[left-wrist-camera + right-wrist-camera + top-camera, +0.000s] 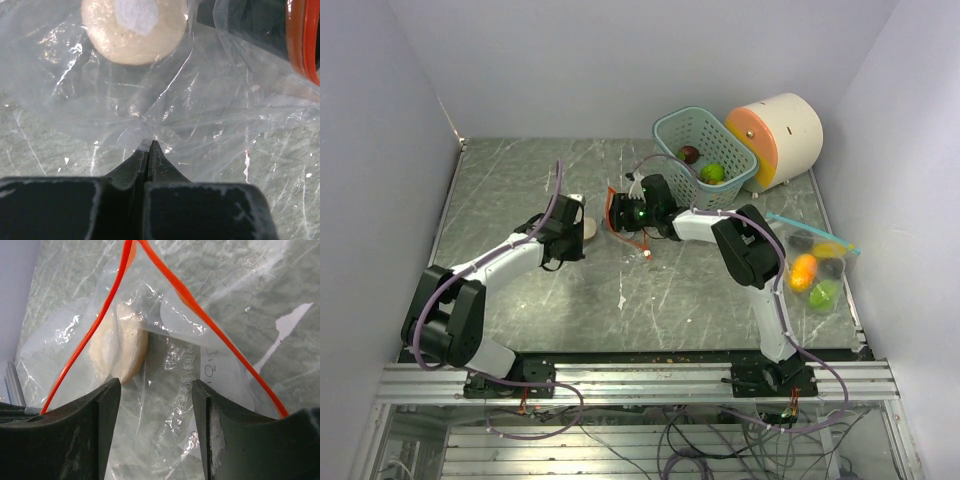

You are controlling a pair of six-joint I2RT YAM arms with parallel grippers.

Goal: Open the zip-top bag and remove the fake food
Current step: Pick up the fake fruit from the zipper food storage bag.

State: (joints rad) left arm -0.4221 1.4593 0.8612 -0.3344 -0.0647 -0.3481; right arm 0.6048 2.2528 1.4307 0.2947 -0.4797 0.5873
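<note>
Grey marbled table (520, 190), white walls close on three sides. The left gripper (150, 146) is pinched tight on the clear film of the bag (215, 105). The right gripper (156, 390) has its jaws spread wide at the orange zip mouth, clamping nothing. The whitish food (122, 347) sits inside the bag. The basket (669, 135) stands close behind, with bare table nearer the arms.

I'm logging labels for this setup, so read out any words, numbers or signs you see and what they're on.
Small grey print on the zip-top bag, right wrist view: too small and blurred to read.
Nothing else in any view carries readable text.
</note>
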